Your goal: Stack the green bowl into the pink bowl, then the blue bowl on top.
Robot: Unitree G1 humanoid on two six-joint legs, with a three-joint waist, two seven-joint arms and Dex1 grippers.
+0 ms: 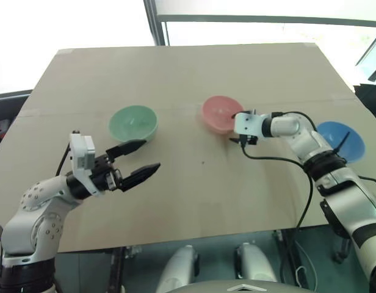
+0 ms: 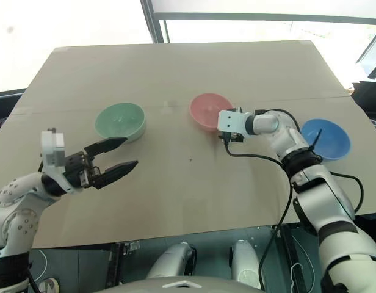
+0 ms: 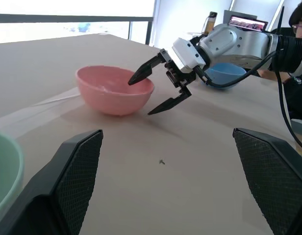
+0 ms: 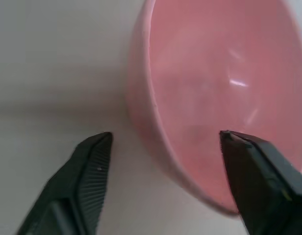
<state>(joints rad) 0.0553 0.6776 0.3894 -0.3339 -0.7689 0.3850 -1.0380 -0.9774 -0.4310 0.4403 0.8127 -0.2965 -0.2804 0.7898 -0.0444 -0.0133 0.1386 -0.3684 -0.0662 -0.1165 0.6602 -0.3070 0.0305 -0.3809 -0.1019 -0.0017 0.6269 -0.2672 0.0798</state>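
Observation:
The pink bowl (image 1: pixel 218 111) sits upright in the middle of the table, a little to the right. My right gripper (image 3: pixel 141 98) is at its near right rim, open, with one finger over the inside and the other outside the wall (image 4: pixel 165 138); whether either finger touches the rim I cannot tell. The green bowl (image 1: pixel 133 122) stands to the left, empty. My left gripper (image 1: pixel 151 154) hovers open just in front of it, holding nothing. The blue bowl (image 1: pixel 342 140) rests near the table's right edge, partly behind my right arm.
All three bowls stand on a tan board table (image 1: pixel 194 201) whose front edge lies close to me. A black cable (image 1: pixel 279 162) trails from my right wrist over the table. A person (image 3: pixel 298 19) sits beyond the right side, by a screen (image 3: pixel 246 22).

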